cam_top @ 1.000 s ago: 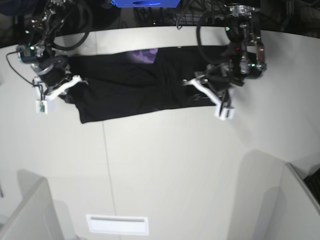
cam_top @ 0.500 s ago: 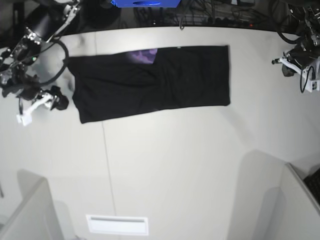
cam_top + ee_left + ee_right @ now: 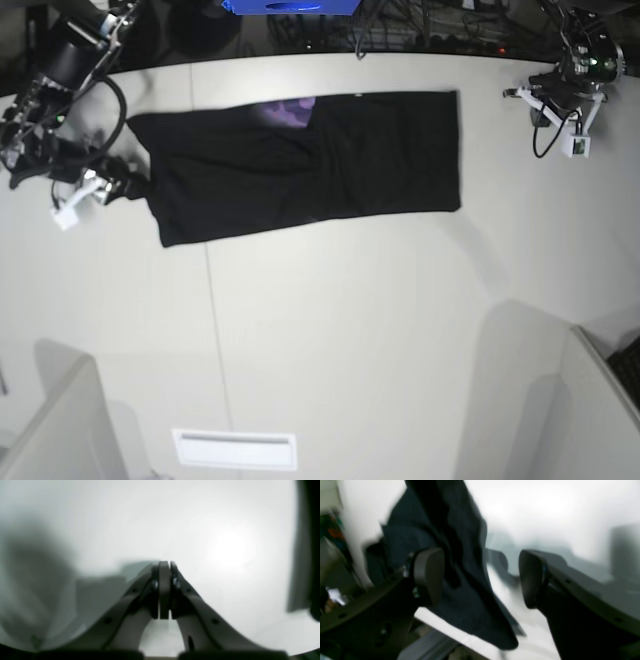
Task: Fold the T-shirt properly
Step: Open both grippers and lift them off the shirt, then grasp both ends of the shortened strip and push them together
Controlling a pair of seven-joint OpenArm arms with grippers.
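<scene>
Both wrist views are soft with blur, and each cuts off its own arm below the fingers. In the right wrist view the right gripper (image 3: 481,577) has its fingers (image 3: 428,575) wide apart; dark cloth of the T-shirt (image 3: 450,562) hangs across the gap, nearer the left-hand pad and partly behind it, with a pointed fold drooping below the fingertips. Whether the cloth touches that pad I cannot tell. The far edge of the cloth runs out of frame at the top.

The base view gives what that close view lacks: the whole T-shirt (image 3: 300,165) lies flat as a long black band on the table (image 3: 350,330), a patch of purple print showing along its far edge. The right gripper (image 3: 85,190) sits at the shirt's end, its fingers too small there to read.

In the left wrist view the left gripper (image 3: 165,566) has its fingers pressed together on nothing, with only pale table beyond the tips and a dark strip at the frame's edge, too blurred to name. The base view places the left gripper (image 3: 565,115) well apart from the shirt's other end.
</scene>
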